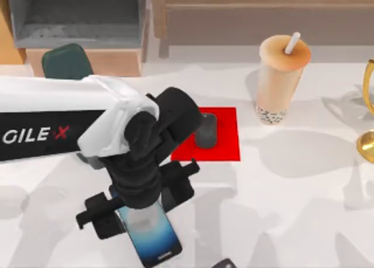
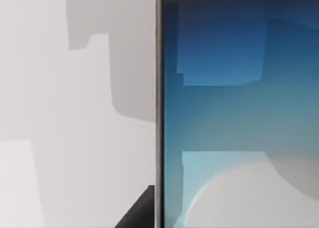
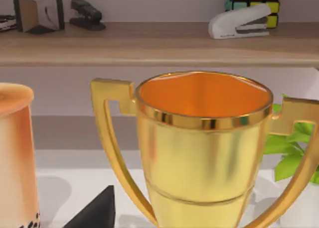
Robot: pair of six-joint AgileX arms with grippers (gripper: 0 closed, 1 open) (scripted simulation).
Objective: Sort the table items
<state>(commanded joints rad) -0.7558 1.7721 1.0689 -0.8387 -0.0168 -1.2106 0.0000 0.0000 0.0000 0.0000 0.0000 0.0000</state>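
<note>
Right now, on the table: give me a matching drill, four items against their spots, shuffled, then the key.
Items:
1. mouse
2. smartphone
3. bubble-tea cup
4. gold trophy

Places:
A. at the table's right edge
B. on the red mat
C. under the left gripper, near the front edge
D. upright toward the back, right of the mat

Pairs: 1-B, 2-C, 3-D, 4-A
</note>
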